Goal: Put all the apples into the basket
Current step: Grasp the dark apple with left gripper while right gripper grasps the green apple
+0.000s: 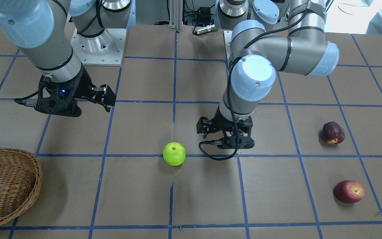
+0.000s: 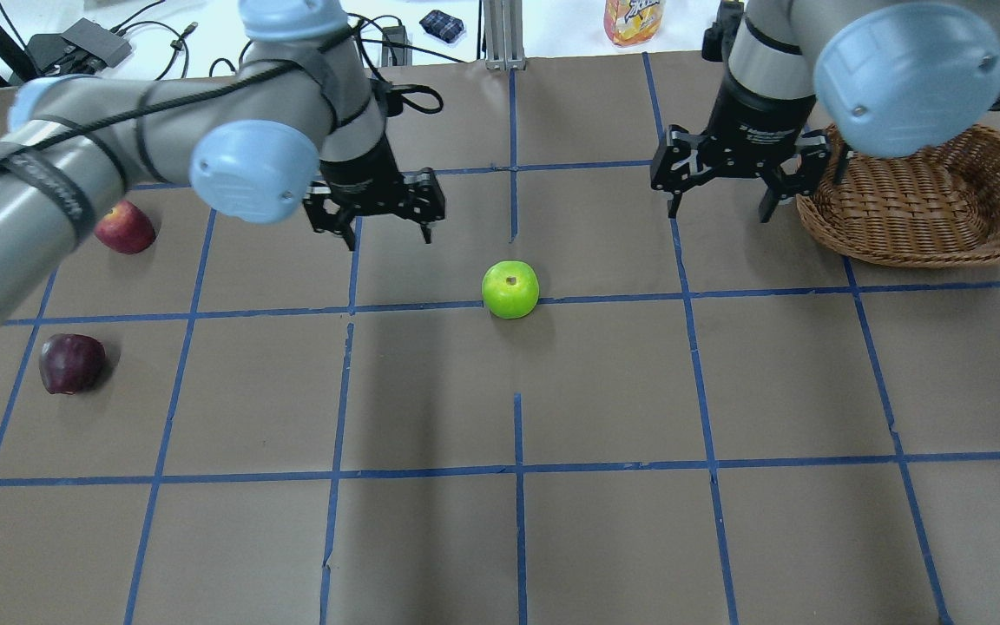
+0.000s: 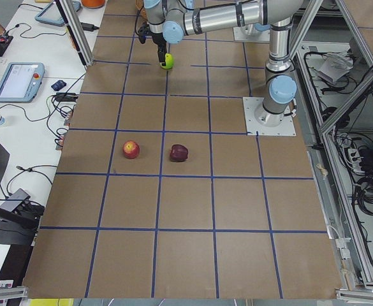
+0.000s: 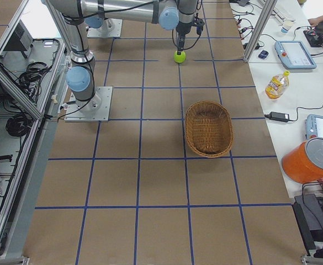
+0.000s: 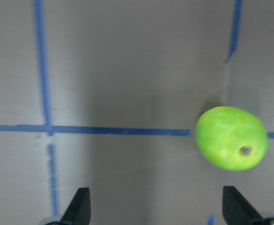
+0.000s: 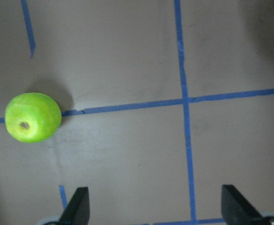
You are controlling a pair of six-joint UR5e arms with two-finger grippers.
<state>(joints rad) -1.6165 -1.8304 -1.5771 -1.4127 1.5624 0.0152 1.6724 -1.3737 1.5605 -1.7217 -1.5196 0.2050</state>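
The lime-green apple (image 1: 174, 153) (image 2: 510, 289) lies on the table's middle on a blue tape line. My left gripper (image 2: 383, 230) (image 1: 225, 144) hangs open and empty just beside it, on its left in the overhead view; the left wrist view shows the apple (image 5: 231, 137) ahead and right of the open fingers. My right gripper (image 2: 719, 211) (image 1: 78, 109) is open and empty, between the apple (image 6: 33, 117) and the wicker basket (image 2: 925, 252) (image 1: 35, 186). The maroon apple (image 2: 71, 363) (image 1: 333, 132) and the red apple (image 2: 125, 227) (image 1: 349, 191) lie far off on my left side.
The basket holds nothing that I can see in the exterior right view (image 4: 208, 153). An orange drink bottle (image 2: 634, 19) stands beyond the table's far edge. The arm's base plate (image 1: 98, 43) is bolted at the robot's side of the table. Blue tape lines grid the brown surface.
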